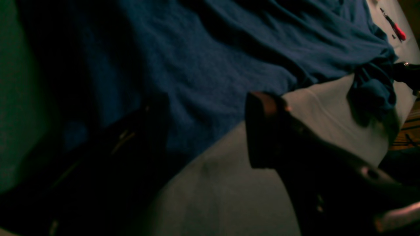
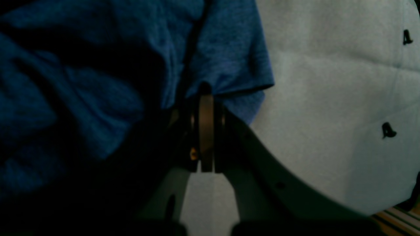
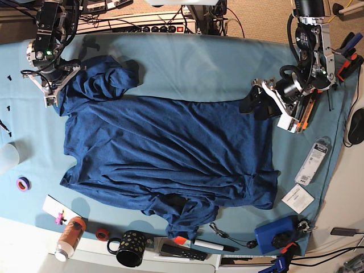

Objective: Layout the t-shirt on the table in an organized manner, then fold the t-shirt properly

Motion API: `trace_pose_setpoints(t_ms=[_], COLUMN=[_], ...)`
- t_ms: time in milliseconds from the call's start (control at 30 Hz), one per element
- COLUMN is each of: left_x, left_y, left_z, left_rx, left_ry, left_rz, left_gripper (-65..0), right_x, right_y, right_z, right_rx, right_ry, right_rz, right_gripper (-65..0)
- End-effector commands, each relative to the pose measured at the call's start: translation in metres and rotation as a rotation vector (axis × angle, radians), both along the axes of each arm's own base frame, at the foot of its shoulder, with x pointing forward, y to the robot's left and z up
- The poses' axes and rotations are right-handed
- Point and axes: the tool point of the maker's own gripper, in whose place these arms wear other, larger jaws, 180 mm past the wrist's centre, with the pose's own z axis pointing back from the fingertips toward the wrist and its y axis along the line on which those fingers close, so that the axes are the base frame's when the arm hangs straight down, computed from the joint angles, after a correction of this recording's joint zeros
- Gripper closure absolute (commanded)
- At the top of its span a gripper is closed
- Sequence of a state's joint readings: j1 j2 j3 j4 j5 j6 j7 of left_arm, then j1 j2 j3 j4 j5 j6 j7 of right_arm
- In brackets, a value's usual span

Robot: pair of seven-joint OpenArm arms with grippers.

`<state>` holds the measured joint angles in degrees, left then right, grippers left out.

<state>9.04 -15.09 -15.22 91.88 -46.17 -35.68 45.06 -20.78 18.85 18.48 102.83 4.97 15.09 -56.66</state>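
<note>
The dark navy t-shirt lies spread across the teal table, its lower hem bunched near the front edge. At the far left corner, my right gripper is at the shirt's edge. In the right wrist view its fingers are pressed together, pinching the t-shirt's hem well above the table. My left gripper hovers at the shirt's right edge. It is open, with the t-shirt and the bare table showing between its fingers.
Along the front edge stand a black mug, an orange bottle, tape rolls and a blue box. Packets lie at the right. A power strip and cables run behind the table. Small black bits dot the bare table at the left.
</note>
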Motion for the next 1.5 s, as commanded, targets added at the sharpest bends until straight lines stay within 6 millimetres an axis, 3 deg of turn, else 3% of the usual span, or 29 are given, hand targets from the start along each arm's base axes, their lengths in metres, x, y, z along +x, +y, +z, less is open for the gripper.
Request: trace_pose_setpoints(t_ms=[0, 200, 600, 767, 900, 1033, 1167, 1300, 1467], left_x=[0.007, 0.007, 0.007, 0.007, 0.007, 0.007, 0.007, 0.007, 0.007], left_y=[0.001, 0.001, 0.001, 0.002, 0.003, 0.002, 0.002, 0.002, 0.002], left_z=[0.014, 0.014, 0.014, 0.014, 0.013, 0.014, 0.013, 0.013, 0.013], left_rx=[-0.020, -0.020, -0.020, -0.020, -0.017, -0.018, -0.017, -0.017, -0.017], left_ry=[-0.047, -0.047, -0.046, -0.045, -0.045, -0.046, -0.044, -0.044, -0.044], left_rz=[0.004, 0.004, 0.004, 0.007, 0.007, 0.007, 0.007, 0.006, 0.006], left_gripper=[-36.5, -36.5, -36.5, -36.5, -36.5, -36.5, -36.5, -36.5, -36.5], right_x=[-0.004, -0.019, -0.043, -0.079, -0.105, -0.111, -0.113, -0.112, -0.102], right_y=[-0.008, 0.000, 0.045, 0.047, 0.062, 0.088, 0.139, 0.182, 0.214], right_z=[0.007, 0.026, 0.096, 0.077, 0.062, 0.054, 0.053, 0.065, 0.086], right_rx=[-0.044, -0.109, -0.217, -0.198, -0.116, 0.012, 0.247, 0.466, 0.646], right_ry=[0.026, 0.045, -0.003, 0.152, 0.252, 0.267, 0.227, 0.179, 0.095], right_rz=[0.001, 0.056, 0.218, 0.255, 0.312, 0.406, 0.570, 0.685, 0.742], right_gripper=[0.0, 0.0, 0.0, 0.0, 0.0, 0.0, 0.0, 0.0, 0.0])
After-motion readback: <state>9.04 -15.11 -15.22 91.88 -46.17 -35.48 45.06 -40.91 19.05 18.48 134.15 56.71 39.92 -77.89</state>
